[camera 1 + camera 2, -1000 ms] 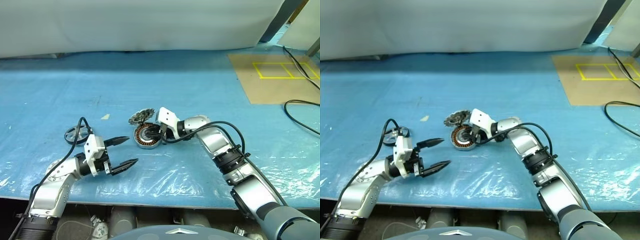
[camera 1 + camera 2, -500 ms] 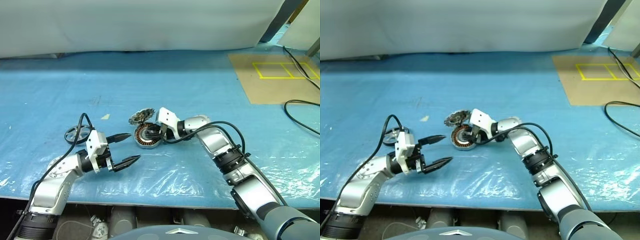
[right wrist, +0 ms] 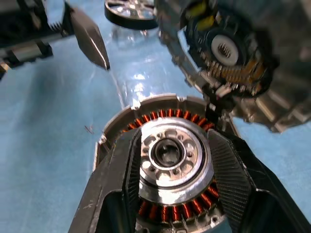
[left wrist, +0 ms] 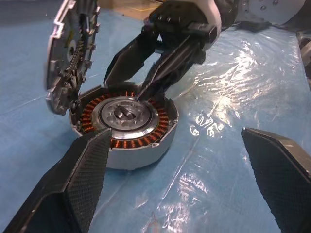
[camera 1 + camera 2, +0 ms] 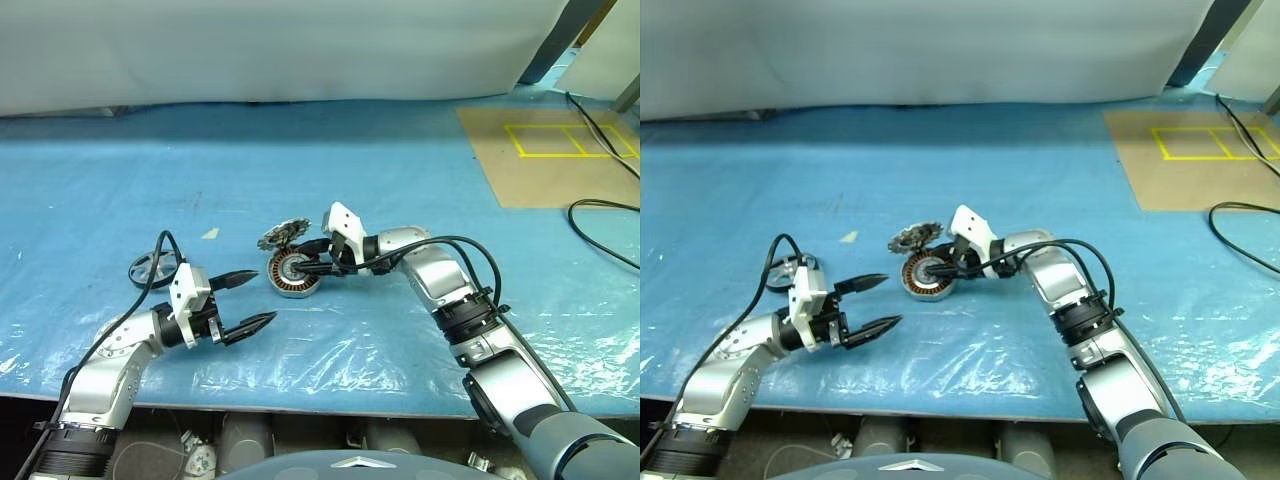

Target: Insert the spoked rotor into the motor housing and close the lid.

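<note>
A: How do the fingers stand?

B: The left gripper point(image 5: 250, 298) has its two black fingers spread wide and holds nothing. It hovers level over the blue sheet point(image 5: 330, 180), pointing toward the motor housing point(image 5: 295, 272) from just beside it, with a strip of bare sheet between the tips and the puck.

A: And the right one?

B: The right gripper point(image 5: 300, 267) reaches in from the other side, tips down over the housing. In the right wrist view its fingers point(image 3: 229, 170) sit partly apart, one on each side of the pale hub, over the copper windings. I cannot tell whether they press on the hub or only flank it.

A: Where are the other parts?

B: The lid point(image 5: 282, 234) leans tilted against the far rim of the housing, toothed face showing. The spoked rotor point(image 5: 152, 267) lies flat on the sheet, well apart from the housing, beyond the left arm.

A: Room to move?

B: Plenty. The sheet is bare behind the lid. The near table edge runs close under the left arm. A brown board point(image 5: 550, 155) with yellow tape and black cables point(image 5: 600, 215) lie far off to the right.
</note>
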You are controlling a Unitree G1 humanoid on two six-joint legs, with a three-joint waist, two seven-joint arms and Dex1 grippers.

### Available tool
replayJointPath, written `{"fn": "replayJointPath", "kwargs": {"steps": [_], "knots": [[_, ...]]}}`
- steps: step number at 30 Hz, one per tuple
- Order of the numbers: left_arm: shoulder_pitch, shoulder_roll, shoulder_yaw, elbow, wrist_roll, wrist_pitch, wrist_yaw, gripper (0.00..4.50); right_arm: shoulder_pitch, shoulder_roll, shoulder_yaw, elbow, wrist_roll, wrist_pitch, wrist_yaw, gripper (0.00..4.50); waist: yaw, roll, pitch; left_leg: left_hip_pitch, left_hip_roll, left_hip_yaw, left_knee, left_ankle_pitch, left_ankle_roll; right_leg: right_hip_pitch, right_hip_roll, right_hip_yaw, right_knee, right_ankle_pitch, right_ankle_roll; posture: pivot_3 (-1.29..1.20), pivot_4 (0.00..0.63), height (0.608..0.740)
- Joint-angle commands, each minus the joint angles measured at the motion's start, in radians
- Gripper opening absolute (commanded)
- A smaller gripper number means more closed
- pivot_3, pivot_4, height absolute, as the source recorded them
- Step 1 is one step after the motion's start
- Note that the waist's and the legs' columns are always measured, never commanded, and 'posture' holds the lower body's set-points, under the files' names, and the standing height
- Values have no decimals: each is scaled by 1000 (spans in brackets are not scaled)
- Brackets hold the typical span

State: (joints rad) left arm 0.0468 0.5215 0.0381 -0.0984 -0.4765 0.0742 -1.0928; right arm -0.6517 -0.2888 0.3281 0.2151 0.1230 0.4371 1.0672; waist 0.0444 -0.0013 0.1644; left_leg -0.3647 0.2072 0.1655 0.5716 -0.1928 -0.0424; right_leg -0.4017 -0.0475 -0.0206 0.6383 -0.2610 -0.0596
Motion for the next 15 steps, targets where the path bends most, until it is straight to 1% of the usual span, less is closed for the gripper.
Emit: {"fn": "replayJointPath", "kwargs": {"steps": [1,4,9,15], "knots": [[7,-4,7,25,4,-55,-28,4500,-8,11,-5,-47,31,5,9,1055,0,0,0,0,0,0,0,0,0,0,0,0,0,0,0,0,150,740],[6,-7,8,47,6,-75,-38,4500,-9,17,15,-20,9,-3,-1,13,1,0,0,0,0,0,0,0,0,0,0,0,0,0,0,0,150,740],[2,-8,9,61,9,-91,-42,4500,-11,23,35,15,-11,-23,-6,13,1,0,0,0,0,0,0,0,0,0,0,0,0,0,0,0,150,740],[4,-10,6,54,10,-91,-35,4500,-18,46,33,45,-23,-39,-49,13,0,0,0,0,0,0,0,0,0,0,0,0,0,0,0,0,150,740]]}}
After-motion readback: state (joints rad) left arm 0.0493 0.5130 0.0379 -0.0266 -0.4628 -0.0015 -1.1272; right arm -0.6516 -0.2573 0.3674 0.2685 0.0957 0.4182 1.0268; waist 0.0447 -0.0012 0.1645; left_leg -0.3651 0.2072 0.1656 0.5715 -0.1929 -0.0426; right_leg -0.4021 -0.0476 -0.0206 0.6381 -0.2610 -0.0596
